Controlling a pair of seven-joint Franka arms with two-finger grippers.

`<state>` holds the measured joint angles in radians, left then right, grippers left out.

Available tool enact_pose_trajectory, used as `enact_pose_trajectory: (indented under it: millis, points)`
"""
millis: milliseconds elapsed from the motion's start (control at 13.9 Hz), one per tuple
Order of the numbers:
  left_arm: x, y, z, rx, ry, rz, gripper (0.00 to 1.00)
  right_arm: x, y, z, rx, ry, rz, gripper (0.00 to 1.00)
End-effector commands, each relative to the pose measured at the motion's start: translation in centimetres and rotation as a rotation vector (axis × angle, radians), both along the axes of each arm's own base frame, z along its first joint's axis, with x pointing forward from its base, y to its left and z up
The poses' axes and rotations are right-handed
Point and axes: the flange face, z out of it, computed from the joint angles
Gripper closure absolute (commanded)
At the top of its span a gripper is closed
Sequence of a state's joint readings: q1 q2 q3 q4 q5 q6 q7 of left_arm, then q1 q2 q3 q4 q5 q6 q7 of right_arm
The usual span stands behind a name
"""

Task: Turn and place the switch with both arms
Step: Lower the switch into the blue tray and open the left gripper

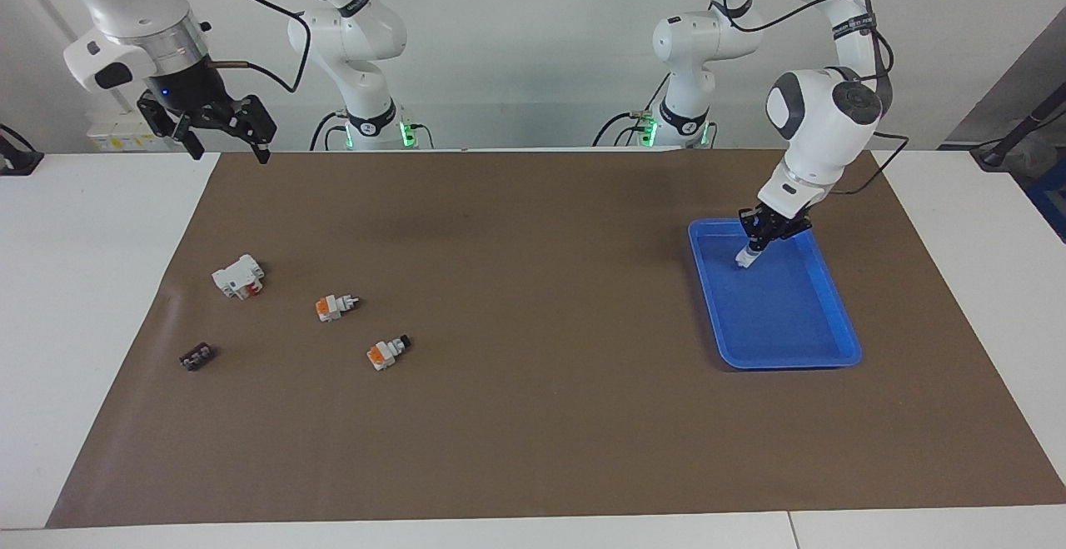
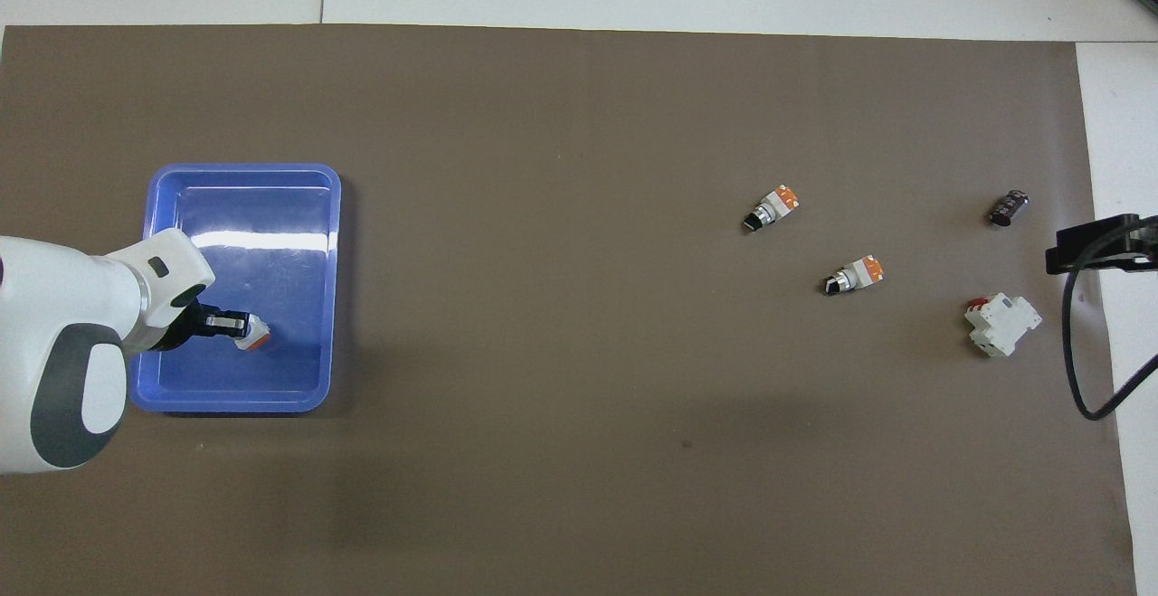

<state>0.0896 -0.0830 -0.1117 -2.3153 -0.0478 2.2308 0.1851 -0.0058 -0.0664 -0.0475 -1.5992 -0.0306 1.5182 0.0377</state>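
Our left gripper (image 1: 759, 242) grips the switch (image 1: 746, 259) knob-up just over the blue tray (image 1: 837, 316) floor; right gripper (image 1: 218, 126) waits, fingers spread.

My left gripper (image 1: 759, 242) is black on a white and grey arm, clamped on a white and orange switch (image 2: 254, 335) inside the glossy blue tray (image 1: 833, 316). The mat (image 1: 533, 416) is plain flat brown, no pattern, on a white table (image 1: 83, 282). Two more switches (image 1: 336, 306) (image 1: 387, 352) are white, orange, black-tipped. There's a white block (image 1: 239, 276) with red bits and a small black piece (image 1: 196, 356). My right gripper (image 1: 221, 128) is black too.
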Motion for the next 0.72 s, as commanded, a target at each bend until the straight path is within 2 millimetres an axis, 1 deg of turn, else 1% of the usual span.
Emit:
enact_pose_trajectory:
  millis: [0, 72, 144, 216, 361, 433, 505, 649]
  points:
    - [-0.8, 0.4, -0.8, 0.018, -0.013, -0.039, 1.0, -0.3, 0.3, -0.4, 0.006, 0.005, -0.014, 0.0]
    - [-0.8, 0.4, -0.8, 0.018, -0.015, -0.042, 1.0, -0.3, 0.3, -0.5, 0.006, 0.007, -0.021, 0.0]
    - [-0.9, 0.4, -0.8, 0.018, -0.01, -0.044, 0.78, -0.4, 0.3, -0.4, 0.009, 0.007, -0.022, 0.0]
    - [-0.9, 0.4, -0.9, 0.018, -0.002, -0.044, 0.58, -0.4, 0.4, -0.5, 0.012, 0.009, -0.022, 0.0]
    - [-0.6, 0.4, -0.5, 0.017, -0.003, -0.058, 0.42, -0.6, 0.4, -0.8, 0.013, 0.019, -0.025, 0.0]
    - [-0.2, 0.3, -0.1, 0.015, 0.003, -0.06, 0.39, -0.9, 0.4, -0.8, 0.013, 0.021, -0.021, 0.0]
    - [0.6, 0.1, 0.8, 0.014, 0.015, -0.065, 0.38, -1.0, 0.4, -0.9, 0.014, 0.024, -0.022, 0.0]
    - [2.7, -1.1, 3.2, 0.008, 0.043, -0.082, 0.38, -0.9, 0.4, -0.8, 0.013, 0.02, -0.022, 0.0]
